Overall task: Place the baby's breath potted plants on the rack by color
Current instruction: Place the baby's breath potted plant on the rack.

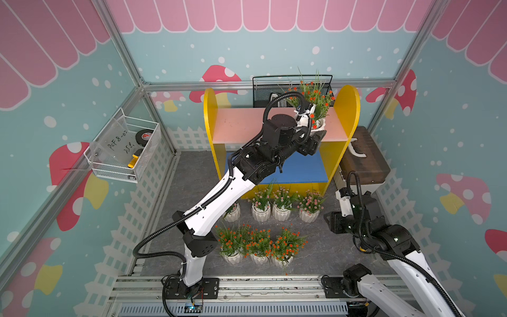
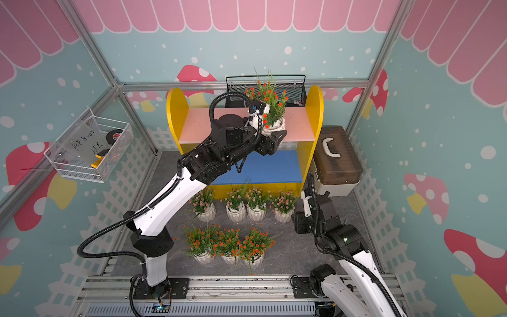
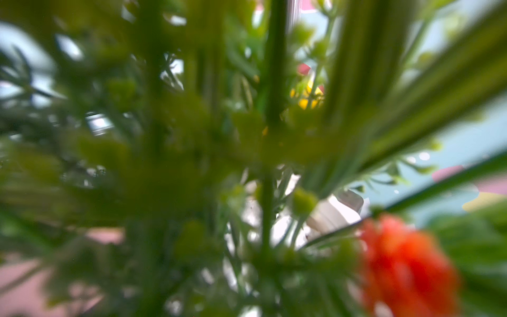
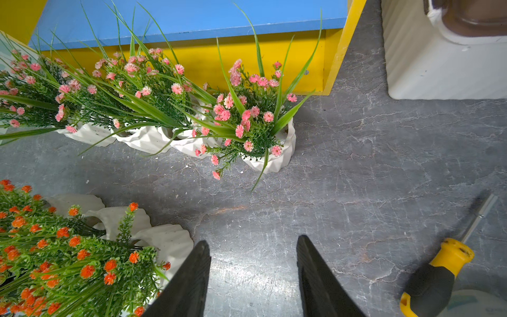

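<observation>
The rack (image 1: 349, 104) (image 2: 315, 104) stands at the back, with yellow sides, a pink upper board (image 1: 238, 123) and a blue lower board (image 1: 301, 167) (image 4: 192, 19). My left gripper (image 1: 318, 134) (image 2: 277, 134) is shut on the white pot of an orange-flowered baby's breath potted plant (image 1: 315, 98) (image 2: 270, 100), held over the right part of the pink board. The left wrist view is filled by blurred sprigs and one orange flower (image 3: 406, 263); the jaws are hidden. Three orange plants (image 1: 259, 245) (image 4: 55, 260) and several pink ones (image 1: 282, 203) (image 4: 247, 115) stand on the floor. My right gripper (image 4: 253, 244) is open above bare floor.
A black wire basket (image 1: 263, 90) hangs behind the rack. A white wire basket (image 1: 123, 148) on the left wall holds tape and a screwdriver. A brown-lidded box (image 1: 365, 159) stands right of the rack. A yellow-handled screwdriver (image 4: 439, 274) lies near my right gripper.
</observation>
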Robot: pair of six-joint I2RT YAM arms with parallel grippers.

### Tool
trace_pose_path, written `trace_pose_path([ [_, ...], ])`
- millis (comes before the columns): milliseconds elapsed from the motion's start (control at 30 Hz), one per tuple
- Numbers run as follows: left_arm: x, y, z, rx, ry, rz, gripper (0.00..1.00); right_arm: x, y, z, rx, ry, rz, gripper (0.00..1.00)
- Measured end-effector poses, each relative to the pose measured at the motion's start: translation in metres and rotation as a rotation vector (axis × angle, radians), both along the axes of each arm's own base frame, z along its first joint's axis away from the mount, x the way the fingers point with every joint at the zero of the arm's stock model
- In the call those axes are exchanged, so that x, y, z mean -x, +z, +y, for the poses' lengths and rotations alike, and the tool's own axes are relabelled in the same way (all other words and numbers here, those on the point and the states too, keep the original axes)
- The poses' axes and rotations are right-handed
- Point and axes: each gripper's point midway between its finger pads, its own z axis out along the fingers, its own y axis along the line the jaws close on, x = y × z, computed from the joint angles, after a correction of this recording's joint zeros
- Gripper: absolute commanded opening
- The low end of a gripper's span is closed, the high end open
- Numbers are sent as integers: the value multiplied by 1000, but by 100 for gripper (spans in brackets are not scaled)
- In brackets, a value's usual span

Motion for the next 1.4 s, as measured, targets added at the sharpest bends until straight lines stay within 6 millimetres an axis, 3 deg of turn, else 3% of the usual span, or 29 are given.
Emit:
trace_pose_path([
  [400,-52,-24,5,3,56,20,57,1,2,-1,-4,-1,-10,50],
  [700,-66,-26,10,18,66,13,61,1,2,-1,-3,-1,-10,51],
  [933,-76,-34,3,31,51,15,69,1,2,-1,-2,-2,-10,51],
  [1133,-81,-34,3,57,46,16,87,1,2,-1,-1,-4,-11,53],
  [1400,-85,-28,4,79,35,-2,99,0,2,-2,1,-8,-12,57],
])
